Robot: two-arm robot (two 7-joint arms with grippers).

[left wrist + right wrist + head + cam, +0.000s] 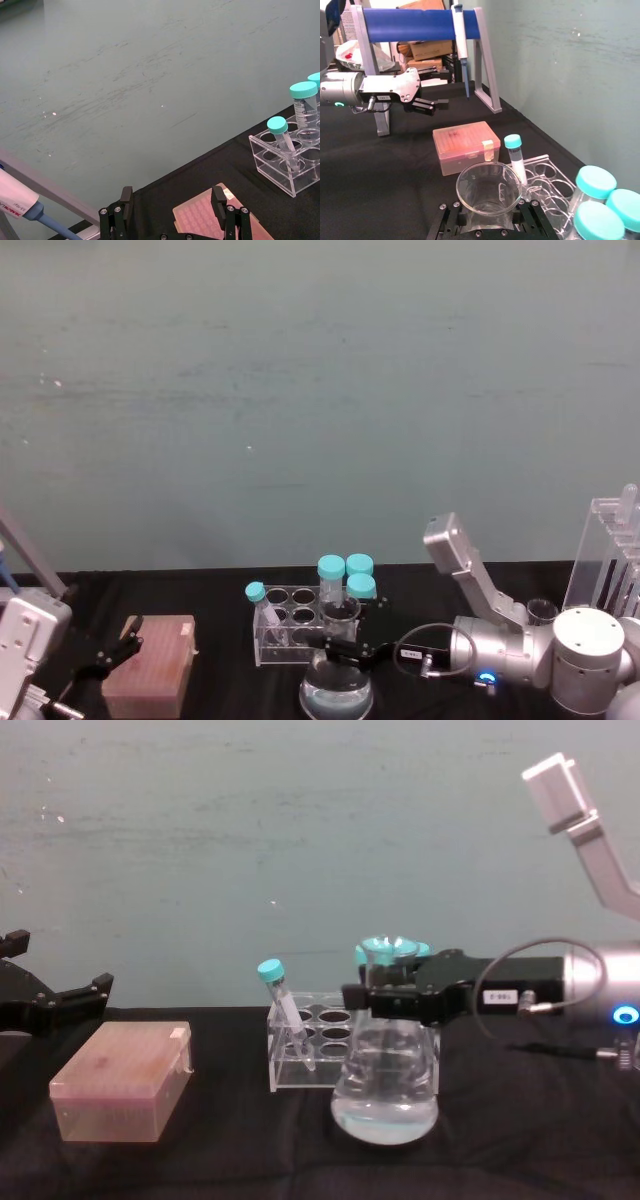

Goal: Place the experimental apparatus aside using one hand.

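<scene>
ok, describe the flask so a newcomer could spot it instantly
On the black table, look just in front of the clear tube rack near the middle. The flask stands there: conical glass, clear liquid in its wide base, the right hand around its neck. Nothing else there holds liquid.

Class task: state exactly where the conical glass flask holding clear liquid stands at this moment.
In the chest view the conical glass flask stands centre-front on the black cloth, just in front of the right half of the clear tube rack, its neck between the right gripper's fingers.

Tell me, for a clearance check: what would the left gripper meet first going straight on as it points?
Probably the pink box, lying just ahead of the open left gripper; it may pass over it, since depth is unclear.
</scene>
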